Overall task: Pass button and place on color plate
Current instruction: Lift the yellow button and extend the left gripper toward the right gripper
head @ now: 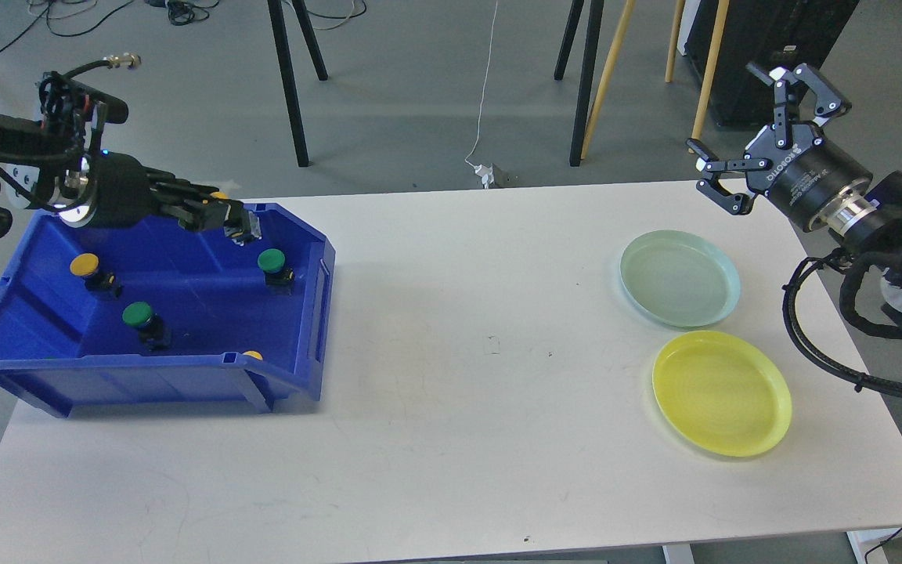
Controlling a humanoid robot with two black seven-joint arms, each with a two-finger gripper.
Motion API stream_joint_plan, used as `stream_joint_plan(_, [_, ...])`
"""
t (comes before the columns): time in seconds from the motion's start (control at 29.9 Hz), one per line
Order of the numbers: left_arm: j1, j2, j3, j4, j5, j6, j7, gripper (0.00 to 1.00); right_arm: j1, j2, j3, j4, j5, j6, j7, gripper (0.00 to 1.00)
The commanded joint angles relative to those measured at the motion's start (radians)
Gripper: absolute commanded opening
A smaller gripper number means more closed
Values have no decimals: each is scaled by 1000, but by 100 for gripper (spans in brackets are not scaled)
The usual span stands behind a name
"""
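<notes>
My left gripper (pixel 236 222) hangs over the back rim of the blue bin (pixel 306 313). It is shut on a yellow button whose cap (pixel 218 195) peeks out above the fingers. Inside the bin lie a yellow button (pixel 85 265), two green buttons (pixel 138 315) (pixel 271 260) and another yellow one (pixel 252 356) half hidden by the front wall. The pale green plate (pixel 680 277) and the yellow plate (pixel 721 392) lie at the right of the table. My right gripper (pixel 733 110) is open and empty, raised beyond the table's far right corner.
The white table (pixel 451 392) carries only the bin and the two plates. Chair and stand legs (pixel 290 78) and a white cable (pixel 485 94) are on the floor behind the table. My right arm's cables (pixel 819 345) hang past the right edge.
</notes>
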Motion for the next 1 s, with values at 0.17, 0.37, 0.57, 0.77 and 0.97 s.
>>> stream_joint_plan(0.17, [73,-325,-104,-42,-443,56,0,5,-84,-155,-34,319,-241,-36,18,100])
stream_joint_plan(0.37, [112,-511,-135,61,-525,97,0,5,-67,-139,-129,350,-288,-31,40,100])
stream_joint_plan(0.57, [152,-558,-192,107,-526,94,0,5,-15,-11,-145,324,-288,-34,87,100])
stream_joint_plan(0.77, [156,-589,-198,130,-529,94,0,5,30,80,-192,253,-285,-33,95,100])
stream_joint_plan(0.97, [158,-601,-198,130,-546,97,0,5,37,89,-191,241,-285,-36,113,100])
